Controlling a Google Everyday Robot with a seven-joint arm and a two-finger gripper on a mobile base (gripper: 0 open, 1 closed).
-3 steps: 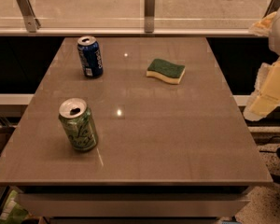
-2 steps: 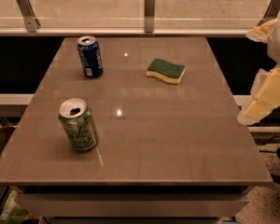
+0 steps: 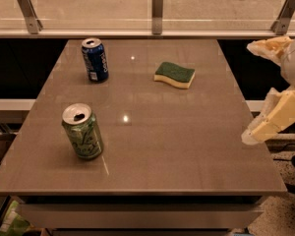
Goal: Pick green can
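The green can [image 3: 82, 131] stands upright near the front left of the brown table [image 3: 177, 146]. It is light green with dark cursive lettering and a silver top with an open tab hole. My gripper [image 3: 247, 91] is at the right edge of the view, just off the table's right side and far to the right of the can. Its two pale fingers are spread wide apart, one fingertip [image 3: 265, 48] high and the other low, with nothing between them.
A dark blue can [image 3: 95, 60] stands at the back left of the table. A green-and-yellow sponge [image 3: 174, 74] lies at the back centre-right. A glass railing with metal posts [image 3: 157, 4] runs behind the table.
My gripper has edged leftward toward the table's right side, its lower finger now reaching further into view. The cans and sponge have not moved.
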